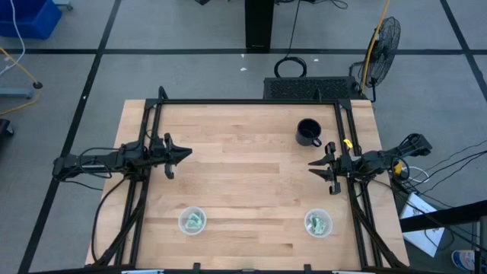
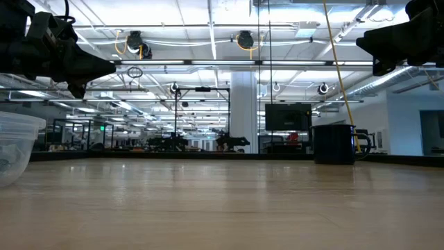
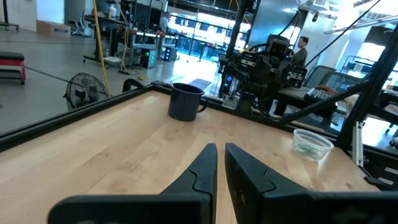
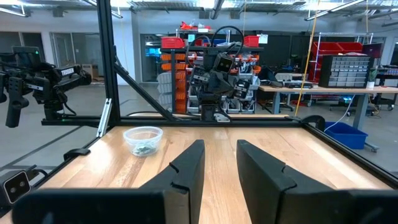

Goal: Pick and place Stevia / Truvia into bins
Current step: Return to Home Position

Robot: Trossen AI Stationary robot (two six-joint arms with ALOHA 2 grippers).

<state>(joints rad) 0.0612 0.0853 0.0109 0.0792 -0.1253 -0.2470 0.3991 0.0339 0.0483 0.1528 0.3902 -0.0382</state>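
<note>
**Both grippers empty above the table, packets lying in the two bins.**

The left gripper (image 1: 185, 154) was held over the table's left side with its fingers almost pressed together, a thin slit between them and nothing pinched. The right gripper (image 1: 312, 164) was held over the right side, its fingers a little spread and likewise empty. Both were kept well apart from the bins. Green and white packets (image 1: 195, 221) were seen inside the left bin (image 1: 181, 221), and more packets (image 1: 320, 225) inside the right bin (image 1: 307, 222), both near the front edge. No packet was seen loose on the table (image 1: 243, 190). A mug (image 1: 307, 132) was left standing near the right gripper. The sorting was judged done as far as could be seen, with the arms already back at rest.
</note>
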